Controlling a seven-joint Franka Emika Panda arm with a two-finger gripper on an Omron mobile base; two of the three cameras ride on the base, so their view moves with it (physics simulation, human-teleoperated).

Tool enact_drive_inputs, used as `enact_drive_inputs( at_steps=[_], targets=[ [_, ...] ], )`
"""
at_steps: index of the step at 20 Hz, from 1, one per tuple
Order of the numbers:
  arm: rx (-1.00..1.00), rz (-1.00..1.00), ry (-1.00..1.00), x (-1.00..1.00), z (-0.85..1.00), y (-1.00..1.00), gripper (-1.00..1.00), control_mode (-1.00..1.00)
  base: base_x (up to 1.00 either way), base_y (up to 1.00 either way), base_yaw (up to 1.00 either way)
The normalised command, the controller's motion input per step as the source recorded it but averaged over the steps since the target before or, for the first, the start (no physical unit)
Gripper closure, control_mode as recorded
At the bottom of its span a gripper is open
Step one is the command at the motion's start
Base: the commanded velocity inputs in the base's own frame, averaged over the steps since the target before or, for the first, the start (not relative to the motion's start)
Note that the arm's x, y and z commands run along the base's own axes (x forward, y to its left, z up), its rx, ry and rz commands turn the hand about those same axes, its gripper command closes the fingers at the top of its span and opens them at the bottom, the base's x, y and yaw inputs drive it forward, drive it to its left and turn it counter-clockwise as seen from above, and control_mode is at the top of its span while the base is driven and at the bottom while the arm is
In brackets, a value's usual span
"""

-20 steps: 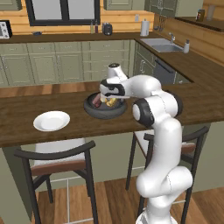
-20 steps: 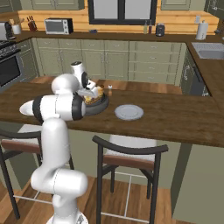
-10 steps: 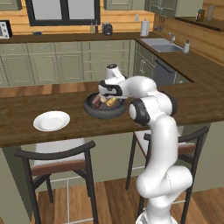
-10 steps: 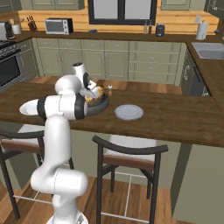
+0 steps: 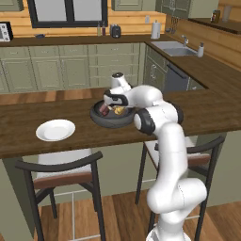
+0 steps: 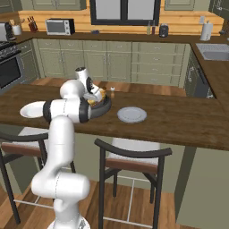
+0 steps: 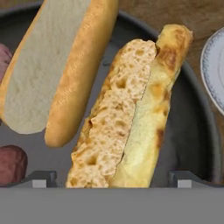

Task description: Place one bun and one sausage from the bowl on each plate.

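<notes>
The hand [image 5: 114, 104] hangs low over the bowl [image 5: 101, 118], which sits on the table [image 5: 28, 117] between the two plates. In the hand view its two fingertips [image 7: 43, 178] stand wide apart at the bottom edge, one on each side of the near end of the split bun [image 7: 131, 113], so the hand is open and grips nothing yet

What the coming grasp turns on is the bun's direction. This split bun lies inside the bowl with its long axis running away from the hand, leaning slightly toward the plate [image 7: 214, 70] whose rim shows just past the bowl's wall. The fingers straddle it across its short width, which looks like the right way to close on it; I judge a straight descent would do

The second bun [image 7: 57, 65] lies beside the first, farther from that plate, tilted the same way and almost touching it near the middle. Two sausages [image 7: 11, 164] sit at the bowl's far side from the plate, partly cut off

Both plates, the one left of the bowl [image 5: 55, 129] and the other on its right [image 6: 132, 114], look bare
</notes>
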Motion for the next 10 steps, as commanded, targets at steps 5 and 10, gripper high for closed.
enact_drive_inputs(
  at_steps=[5,10],
  targets=[
    [0.0,0.0,-0.01,0.07,-0.3,0.01,1.0,-1.0,0.0,0.0,0.0],
    [0.0,0.0,-0.01,-0.07,-0.14,-0.18,1.0,-1.0,0.0,0.0,0.0]
  ],
)
